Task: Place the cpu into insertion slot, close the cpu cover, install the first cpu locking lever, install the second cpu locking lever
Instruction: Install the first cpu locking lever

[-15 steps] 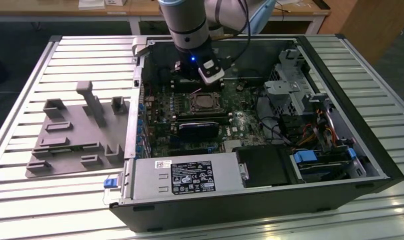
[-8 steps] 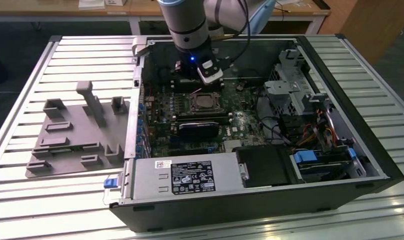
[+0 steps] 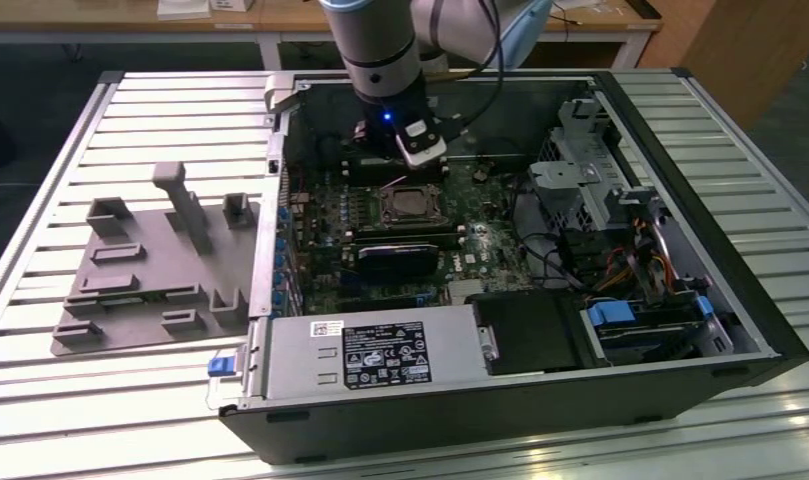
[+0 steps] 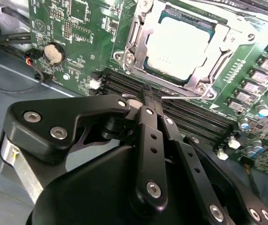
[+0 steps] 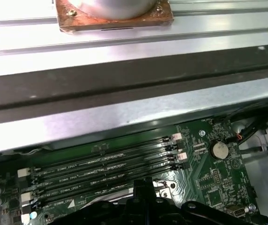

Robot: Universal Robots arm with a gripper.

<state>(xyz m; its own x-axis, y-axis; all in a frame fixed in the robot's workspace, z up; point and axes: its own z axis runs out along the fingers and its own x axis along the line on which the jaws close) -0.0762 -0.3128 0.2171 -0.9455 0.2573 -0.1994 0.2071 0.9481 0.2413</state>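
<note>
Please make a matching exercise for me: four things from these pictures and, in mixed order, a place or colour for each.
1 cpu
2 coin battery
3 memory slots
4 grey fixture plate

a long, black
b framed by the window of the cpu cover
c round, silvery
d on the table, outside the computer case

Pairs: 1-b, 2-c, 3-a, 4-d

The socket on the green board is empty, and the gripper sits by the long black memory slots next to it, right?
Not empty. In the second wrist view the cpu lies in the insertion slot, framed by the cpu cover. The gripper is indeed by the memory slots beside it.
</note>
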